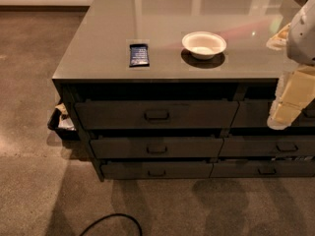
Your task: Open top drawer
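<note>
The top drawer (pixel 113 115) is the tallest dark grey-brown front in the left column of the cabinet, just under the counter edge. Its small loop handle (pixel 157 115) sits at the centre. The front stands in line with the drawers below it, and no interior shows. My gripper (pixel 288 104) hangs at the right edge of the view. It is a cream-coloured piece below the white arm (pixel 305 28), in front of the right column's top drawer. It is well to the right of the handle and does not touch it.
A white bowl (pixel 204 44) and a dark blue packet (pixel 139 54) lie on the grey countertop (pixel 98 38). Two shorter drawers (pixel 156 147) sit below. A black bin (pixel 60 122) stands at the cabinet's left. A black cable (pixel 113 221) lies on the floor in front.
</note>
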Robot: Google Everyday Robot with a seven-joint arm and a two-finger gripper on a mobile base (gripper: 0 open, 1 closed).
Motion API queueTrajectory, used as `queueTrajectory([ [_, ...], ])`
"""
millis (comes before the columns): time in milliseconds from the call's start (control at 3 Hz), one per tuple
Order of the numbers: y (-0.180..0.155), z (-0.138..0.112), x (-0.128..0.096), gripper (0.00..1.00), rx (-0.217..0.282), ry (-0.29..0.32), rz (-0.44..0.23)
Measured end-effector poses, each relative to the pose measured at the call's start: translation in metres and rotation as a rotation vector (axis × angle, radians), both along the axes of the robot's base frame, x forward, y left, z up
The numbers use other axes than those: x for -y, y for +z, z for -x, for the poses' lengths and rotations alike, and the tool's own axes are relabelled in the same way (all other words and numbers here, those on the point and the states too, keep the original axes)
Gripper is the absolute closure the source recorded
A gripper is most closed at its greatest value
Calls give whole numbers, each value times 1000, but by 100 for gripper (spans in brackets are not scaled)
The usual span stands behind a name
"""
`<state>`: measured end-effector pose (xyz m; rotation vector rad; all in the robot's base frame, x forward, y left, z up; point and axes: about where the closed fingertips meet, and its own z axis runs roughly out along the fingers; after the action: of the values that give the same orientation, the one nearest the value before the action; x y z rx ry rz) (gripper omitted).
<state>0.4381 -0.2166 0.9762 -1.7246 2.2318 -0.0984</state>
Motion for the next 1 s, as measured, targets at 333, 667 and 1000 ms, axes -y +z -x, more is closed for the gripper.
queueTrajectory([
  [333, 0, 0, 0, 0, 0, 0, 0],
  [667, -5, -4, -3, 0, 19, -14, -14],
  [1000, -28, -11, -11, 0, 42, -53, -65],
])
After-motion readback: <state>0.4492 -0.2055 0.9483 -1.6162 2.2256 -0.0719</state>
